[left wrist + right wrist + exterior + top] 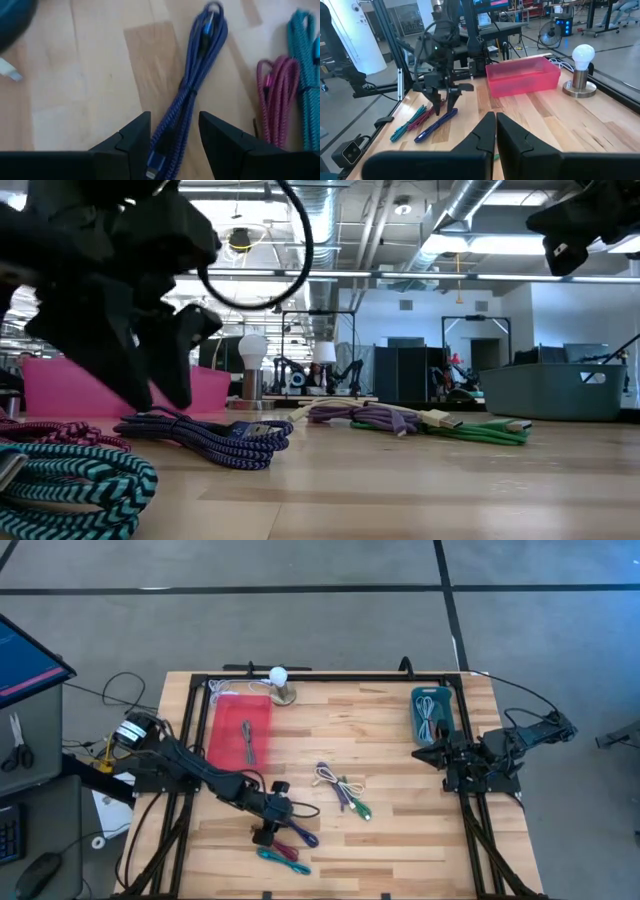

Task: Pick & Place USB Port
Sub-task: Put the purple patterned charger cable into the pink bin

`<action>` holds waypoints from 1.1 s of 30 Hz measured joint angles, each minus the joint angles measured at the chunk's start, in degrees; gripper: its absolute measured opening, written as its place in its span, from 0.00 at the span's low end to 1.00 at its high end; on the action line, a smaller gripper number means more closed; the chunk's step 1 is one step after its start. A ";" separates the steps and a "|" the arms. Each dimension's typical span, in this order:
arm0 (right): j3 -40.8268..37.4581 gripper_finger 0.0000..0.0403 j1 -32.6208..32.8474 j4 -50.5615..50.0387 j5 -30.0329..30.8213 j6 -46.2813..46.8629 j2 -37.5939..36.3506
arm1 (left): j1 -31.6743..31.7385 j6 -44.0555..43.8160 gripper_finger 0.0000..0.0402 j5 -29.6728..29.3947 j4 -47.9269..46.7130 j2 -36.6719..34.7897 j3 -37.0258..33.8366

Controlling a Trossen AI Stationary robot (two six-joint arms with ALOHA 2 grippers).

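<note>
A blue braided USB cable bundle (pixel 192 85) lies flat on the wooden table, also seen in the high view (pixel 303 836) and the low view (pixel 215 442). My left gripper (pixel 172 137) is open and points down over one end of it. One finger stands on each side of the bundle, with a narrow gap to each. In the high view my left gripper (pixel 268 823) is near the table's front middle. My right gripper (pixel 495 120) is shut, and it waits at the table's right side (pixel 425 753), beside the teal bin.
Pink (pixel 275 95) and teal (pixel 305 75) cable bundles lie right beside the blue one. Purple and green cables (pixel 342 790) lie mid-table. A pink bin (pixel 240 730) holds a cable, a teal bin (pixel 432 712) holds another, and a lamp bulb (pixel 280 685) stands at the far edge.
</note>
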 joint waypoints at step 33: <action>0.06 0.02 0.00 -1.27 -0.02 0.00 0.00 | 0.02 -1.74 0.06 -10.19 1.78 -1.24 -0.15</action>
